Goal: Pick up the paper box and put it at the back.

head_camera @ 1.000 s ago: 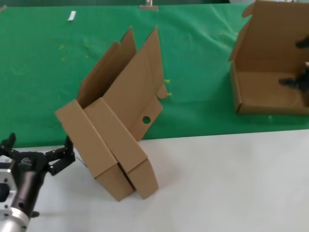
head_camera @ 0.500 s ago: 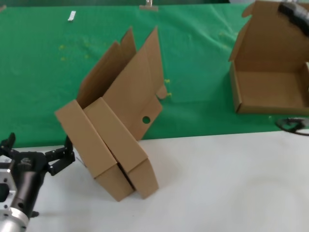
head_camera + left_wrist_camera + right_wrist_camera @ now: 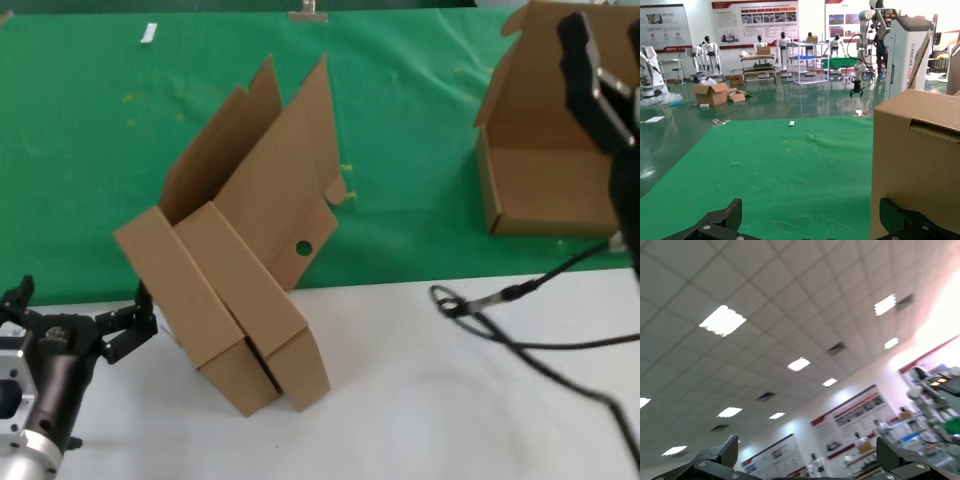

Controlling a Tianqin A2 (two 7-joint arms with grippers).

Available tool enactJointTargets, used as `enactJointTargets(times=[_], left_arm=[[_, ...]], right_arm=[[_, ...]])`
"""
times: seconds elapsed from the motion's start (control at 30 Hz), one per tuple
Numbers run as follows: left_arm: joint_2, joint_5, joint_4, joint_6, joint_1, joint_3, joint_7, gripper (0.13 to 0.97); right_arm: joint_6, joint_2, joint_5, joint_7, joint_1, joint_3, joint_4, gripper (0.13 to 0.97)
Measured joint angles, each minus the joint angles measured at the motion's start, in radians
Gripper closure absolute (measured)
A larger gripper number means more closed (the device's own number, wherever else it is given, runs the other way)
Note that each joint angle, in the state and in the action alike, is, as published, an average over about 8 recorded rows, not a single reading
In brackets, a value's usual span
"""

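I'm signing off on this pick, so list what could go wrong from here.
1. The two flat brown cardboard mailer boxes lean together, straddling the white tabletop and the green cloth; grabbing one may topple the other.
2. The open left gripper sits low beside their near edge, so a push could slide them.
3. The raised right gripper trails a black cable over the tabletop, which may snag.

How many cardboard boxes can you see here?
3: two open cardboard boxes leaning together straddling the green cloth's front edge, one open box on the cloth at right, partly behind the right gripper.
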State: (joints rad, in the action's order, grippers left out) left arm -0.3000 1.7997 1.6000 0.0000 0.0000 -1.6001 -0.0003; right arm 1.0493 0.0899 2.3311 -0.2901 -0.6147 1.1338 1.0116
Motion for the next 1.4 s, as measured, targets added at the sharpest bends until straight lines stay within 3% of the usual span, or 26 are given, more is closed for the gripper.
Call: enactJointTargets(times=[0.2, 1.4], left_arm=[[0.000, 0.000, 0.000, 0.000, 0.000, 0.000, 0.000, 0.132], [0.000, 0.000, 0.000, 0.000, 0.000, 0.000, 0.000, 0.132]], right_arm=[[-0.081, -0.025, 0.015, 0.000, 0.071, 0.036, 0.082, 0.129], [-0.522, 0.085, -0.237, 0.133, 0.317, 0.232, 0.309, 0.129]])
